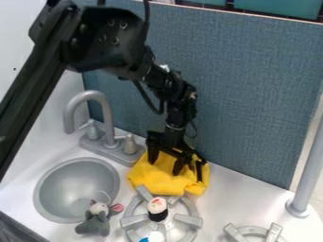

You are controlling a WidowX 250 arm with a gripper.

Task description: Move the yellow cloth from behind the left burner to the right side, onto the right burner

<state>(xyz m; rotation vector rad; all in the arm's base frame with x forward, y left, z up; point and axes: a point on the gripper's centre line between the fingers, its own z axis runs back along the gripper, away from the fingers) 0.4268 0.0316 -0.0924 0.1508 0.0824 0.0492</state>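
Counter (230,201) bears yellow cloth (157,182) under the tool (169,166), beside blue partition (252,94).

Clock directions run from the middle of the view. On the white worktop (224,198), a round grey sink (60,184) lies between 7 and 8 o'clock. The grey tap (106,108) stands at 9 o'clock, its two handles beside the spout. A grey toy mouse (95,224) with pink ears sits at 7 o'clock, by the sink's rim. At 6 o'clock, a small pink-and-white-topped thing (157,206) with a black lower part stands on a burner (188,220). Another burner (274,232) is at 5 o'clock, a grey pole (308,172) at 4, and a blue partition (252,90) at 2.
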